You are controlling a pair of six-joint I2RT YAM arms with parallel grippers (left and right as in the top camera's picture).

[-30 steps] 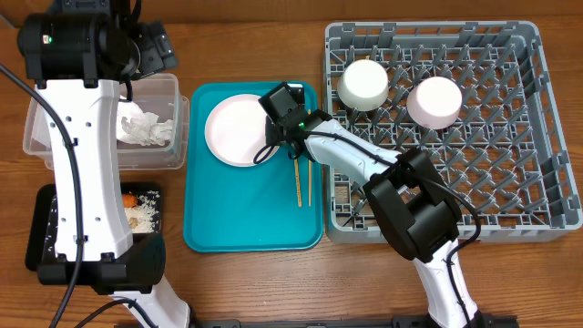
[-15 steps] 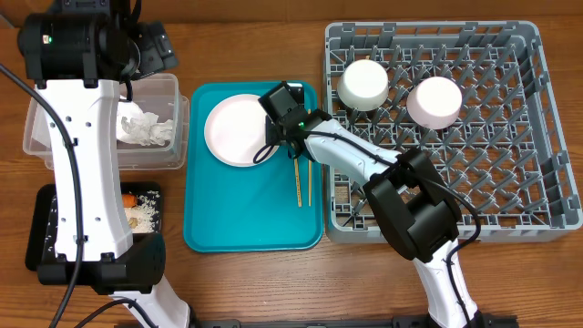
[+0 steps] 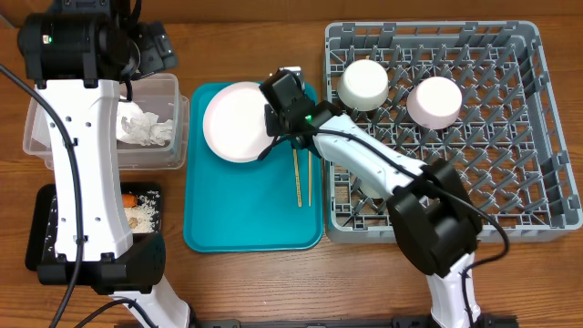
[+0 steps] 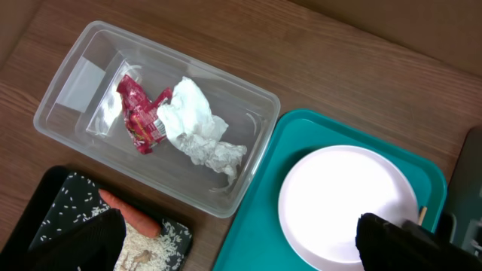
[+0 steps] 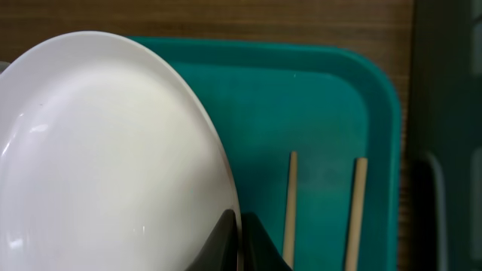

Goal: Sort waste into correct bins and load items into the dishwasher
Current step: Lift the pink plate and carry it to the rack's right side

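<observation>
My right gripper (image 3: 276, 129) (image 5: 239, 245) is shut on the right rim of the pale pink plate (image 3: 234, 121) (image 5: 105, 158), which tilts above the teal tray (image 3: 246, 214). Two wooden chopsticks (image 3: 302, 178) (image 5: 290, 203) lie on the tray beside it. Both whitish bowls (image 3: 364, 84) (image 3: 434, 100) sit upside down in the grey dish rack (image 3: 547, 137). My left gripper (image 4: 237, 229) hangs open high over the clear tub (image 4: 68, 68), which holds the red wrapper (image 4: 139, 113) and crumpled paper (image 4: 196, 124). The carrot (image 4: 128, 212) and food scraps (image 4: 147, 245) lie in the black tray (image 4: 53, 196).
The dish rack fills the right side of the table, its front rows of pegs bare. The tub and black tray stand at the left, under the left arm's white link (image 3: 86, 173). Bare wood shows along the front edge.
The right gripper has lifted the plate by its rim and carried it slightly up and back over the tray; the right arm has stretched. The left arm has not moved.
</observation>
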